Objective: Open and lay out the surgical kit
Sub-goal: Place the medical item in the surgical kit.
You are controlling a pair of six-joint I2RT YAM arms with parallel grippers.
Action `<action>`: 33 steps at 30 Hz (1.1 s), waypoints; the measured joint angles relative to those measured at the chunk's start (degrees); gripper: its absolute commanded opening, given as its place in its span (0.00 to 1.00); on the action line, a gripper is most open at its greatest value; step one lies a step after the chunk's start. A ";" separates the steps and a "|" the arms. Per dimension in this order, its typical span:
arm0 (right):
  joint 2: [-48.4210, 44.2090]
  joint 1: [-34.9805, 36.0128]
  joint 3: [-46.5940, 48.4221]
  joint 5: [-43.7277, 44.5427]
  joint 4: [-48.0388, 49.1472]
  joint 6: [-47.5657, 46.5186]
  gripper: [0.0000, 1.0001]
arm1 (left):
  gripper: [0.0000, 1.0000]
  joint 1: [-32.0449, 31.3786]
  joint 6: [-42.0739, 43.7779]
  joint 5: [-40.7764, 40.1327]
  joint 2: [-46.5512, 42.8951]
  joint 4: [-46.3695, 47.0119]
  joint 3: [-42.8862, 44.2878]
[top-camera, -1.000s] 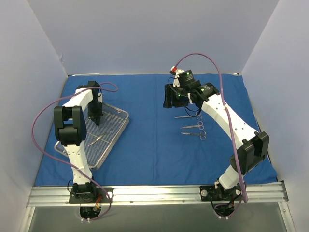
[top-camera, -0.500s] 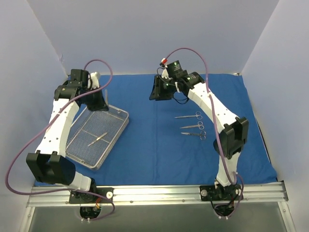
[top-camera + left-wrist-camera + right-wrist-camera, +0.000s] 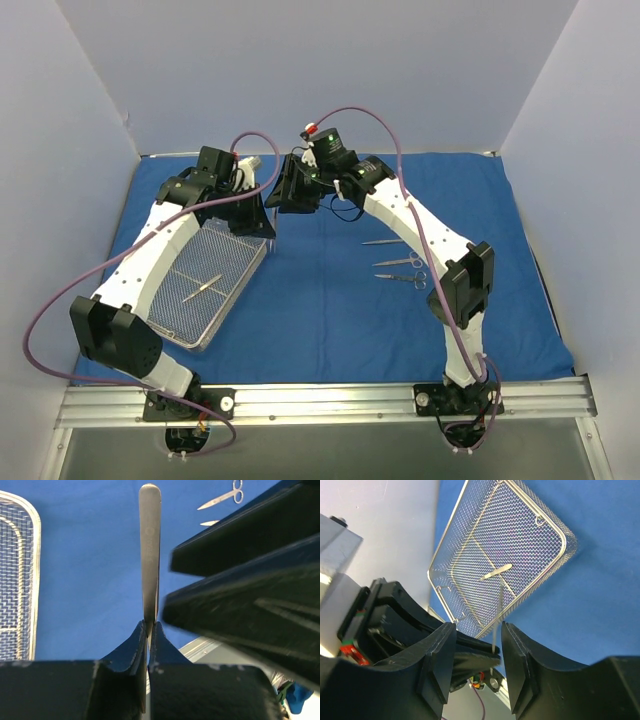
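Step in hand (judged): tool-to-tool handover. Left tool [image 3: 148, 632] is clamping steel forceps [image 3: 150, 555] mid-air at 11 o'clock over blue wrap [image 3: 330, 310], just past mesh tray [image 3: 264, 246]. Right tool [image 3: 477, 645] is standing apart, straddling forceps, not yet gripping. Next: right needs closing before left releases, then placing by scissors [image 3: 400, 262] at 3 o'clock.

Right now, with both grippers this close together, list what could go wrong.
1. The left gripper pinches the steel instrument around its middle, and the right gripper has its jaws open around it. Releasing before they close would likely drop it onto the wire tray or blue cloth.
2. The grippers nearly touch; a small misalignment could knock them together or bend the instrument.
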 measured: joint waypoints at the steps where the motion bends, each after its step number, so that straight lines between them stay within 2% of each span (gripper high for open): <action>1: 0.00 0.13 -0.04 0.00 0.00 0.17 0.41 | 0.02 -0.44 -0.09 0.15 0.13 0.20 0.00; 18: 0.00 -0.04 -0.04 3.08 -5.01 -2.36 0.38 | 0.02 -2.34 -0.59 0.68 1.55 0.81 0.26; 25: 0.20 -0.04 0.15 2.97 -5.60 -2.86 0.32 | 0.02 -2.38 -0.59 0.76 2.29 0.81 1.49; 28: 0.59 -0.04 0.28 2.69 -5.57 -2.84 0.20 | 0.02 -2.47 -0.52 0.96 2.32 0.83 2.08; 29: 0.79 -0.04 0.33 2.49 -5.55 -2.80 0.04 | 0.02 -2.49 -0.46 1.01 2.32 0.83 2.21; 30: 1.01 -0.04 0.37 2.27 -5.49 -2.86 0.00 | 0.03 -2.60 -0.39 1.05 2.32 0.83 2.29; 31: 1.16 -0.07 0.42 1.95 -5.44 -2.75 0.00 | 0.31 -2.64 -0.35 0.92 2.32 0.66 2.29; 32: 1.20 -0.26 0.42 1.88 -5.55 -2.56 0.00 | 0.44 -2.64 -0.02 0.90 2.40 0.59 2.29; 33: 1.20 -0.57 0.37 2.03 -5.66 -2.47 0.00 | 0.52 -2.64 0.22 0.90 2.47 0.66 2.32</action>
